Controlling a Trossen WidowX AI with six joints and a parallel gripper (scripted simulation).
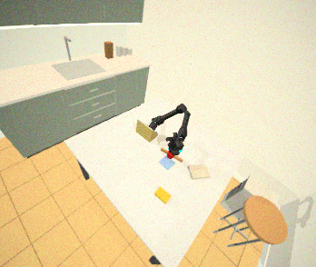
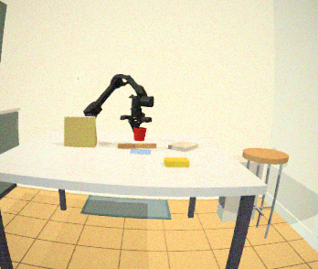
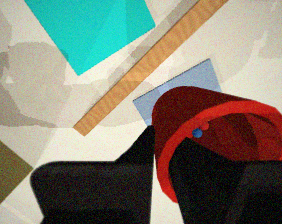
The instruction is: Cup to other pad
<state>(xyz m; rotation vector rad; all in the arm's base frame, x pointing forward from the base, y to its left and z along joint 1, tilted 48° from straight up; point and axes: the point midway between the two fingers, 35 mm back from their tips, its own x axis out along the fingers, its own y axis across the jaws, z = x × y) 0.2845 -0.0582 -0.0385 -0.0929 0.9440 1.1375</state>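
The red cup (image 1: pixel 170 155) (image 2: pixel 140 134) (image 3: pixel 176 107) is off the table, roughly upright, in the air near the wooden bar. My gripper (image 2: pixel 136 126) (image 3: pixel 157 130) is shut on the cup's wall, one finger inside the rim and one outside. A blue marble (image 3: pixel 197 133) and a red marble (image 3: pixel 205 124) show inside the cup; one finger hides part of the inside. The blue pad (image 1: pixel 166 163) (image 2: pixel 141 152) (image 3: pixel 202 75) lies on the near side of the bar, partly behind the cup in the wrist view. The cyan pad (image 1: pixel 181 150) (image 3: pixel 92 30) lies beyond the bar.
The wooden bar (image 1: pixel 178 158) (image 2: pixel 137 145) (image 3: pixel 132 77) lies between the two pads. An olive box (image 1: pixel 146 131) (image 2: pixel 80 132) (image 3: pixel 7 175) stands to the left. A beige slab (image 1: pixel 199 172) (image 2: pixel 184 146) lies to the right, and a yellow block (image 1: pixel 162 194) (image 2: pixel 176 162) nearer the front.
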